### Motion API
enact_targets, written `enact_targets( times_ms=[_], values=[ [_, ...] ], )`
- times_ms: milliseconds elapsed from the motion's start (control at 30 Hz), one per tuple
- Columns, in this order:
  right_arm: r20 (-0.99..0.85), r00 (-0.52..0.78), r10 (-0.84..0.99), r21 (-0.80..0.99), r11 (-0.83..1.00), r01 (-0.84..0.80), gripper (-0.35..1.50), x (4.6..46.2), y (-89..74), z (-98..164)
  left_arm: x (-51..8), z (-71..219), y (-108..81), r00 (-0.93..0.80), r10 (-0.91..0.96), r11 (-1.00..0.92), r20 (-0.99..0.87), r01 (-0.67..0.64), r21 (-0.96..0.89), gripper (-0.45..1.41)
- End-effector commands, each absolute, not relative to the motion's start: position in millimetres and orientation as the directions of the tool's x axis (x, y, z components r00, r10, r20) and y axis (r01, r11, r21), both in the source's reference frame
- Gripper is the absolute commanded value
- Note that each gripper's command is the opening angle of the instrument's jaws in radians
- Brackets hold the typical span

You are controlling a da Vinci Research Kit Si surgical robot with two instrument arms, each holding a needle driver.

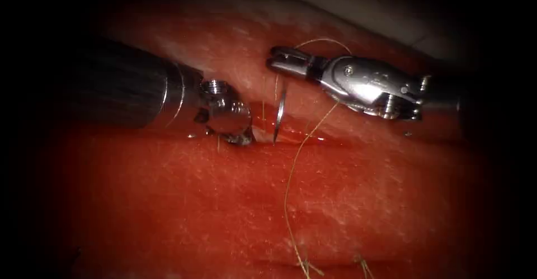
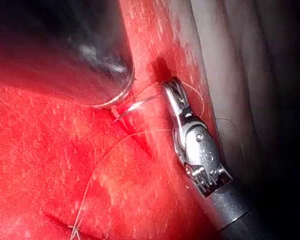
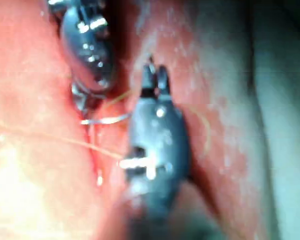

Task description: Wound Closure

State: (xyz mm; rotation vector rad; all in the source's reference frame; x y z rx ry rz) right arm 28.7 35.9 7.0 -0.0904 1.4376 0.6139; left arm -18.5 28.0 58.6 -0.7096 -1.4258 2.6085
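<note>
Needle (image 1: 279,114): stood upright in the cut (image 1: 302,140) of the tissue (image 1: 347,201), lower end buried. Left tool (image 1: 241,138): jaws pressed at the cut beside it; their state cannot be told. Right tool (image 1: 278,58): jaws slightly parted, nothing held, above the needle. Thread (image 1: 291,184): trailed slack; best kept clear of any grasp, it is judged.

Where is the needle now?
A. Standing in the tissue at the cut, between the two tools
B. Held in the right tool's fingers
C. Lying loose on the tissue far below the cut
A: the needle rises from the cut, and the right tool holds nothing.
</note>
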Motion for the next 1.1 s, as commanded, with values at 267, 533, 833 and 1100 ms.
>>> enact_targets(
  times_ms=[267,533,833,1100],
  values=[
    [-0.96,0.078,0.269,0.21,0.875,-0.437,-0.35,30.3,35.5,8.7,-19.0,57.7,28.5,-0.87,0.312,-0.567,-0.383,0.153,-0.81,-0.35],
    [-0.962,0.087,0.261,0.198,0.877,-0.437,-0.35,30.9,34.7,9.0,-19.2,56.2,28.8,-0.854,0.33,-0.575,-0.403,0.156,-0.803,-0.35],
    [-0.957,0.106,0.269,0.203,0.886,-0.418,-0.35,30.7,33.3,9.1,-18.2,52.6,31.0,-0.821,0.376,-0.61,-0.429,0.129,-0.782,-0.35],
    [-0.947,0.084,0.31,0.249,0.875,-0.416,-0.35,29.8,33.3,9.2,-19.4,48.4,30.2,-0.848,0.349,-0.654,-0.399,0.085,-0.752,-0.31]
  ],
)
